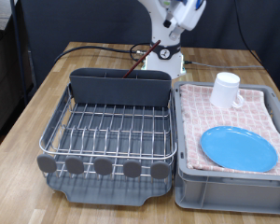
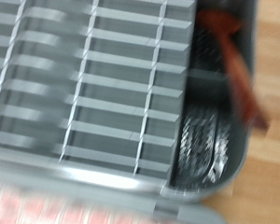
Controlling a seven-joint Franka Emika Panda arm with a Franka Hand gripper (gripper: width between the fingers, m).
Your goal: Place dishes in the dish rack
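Exterior view: no writing is readable. Wooden spoon [image 1: 137,62] leans in the rack's [image 1: 107,128] caddy [image 1: 119,87]. White mug [image 1: 226,91] and blue plate [image 1: 238,147] sit on the bin's [image 1: 231,182] checkered cloth [image 1: 261,110] — hand [image 1: 175,35] above the bench's [image 1: 28,121] far edge, grip unclear.

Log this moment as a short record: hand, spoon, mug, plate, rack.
hand: raised at the exterior view's top, above the far end of the rack; nothing seen between its fingers
wooden spoon: leaning in the utensil caddy; shown in the wrist view too
mug: white, on the pink checkered cloth
plate: light blue, flat on the cloth in the grey bin
dish rack: wire grid bare, no plate or mug in it
utensil caddy: grey, along the rack's far side
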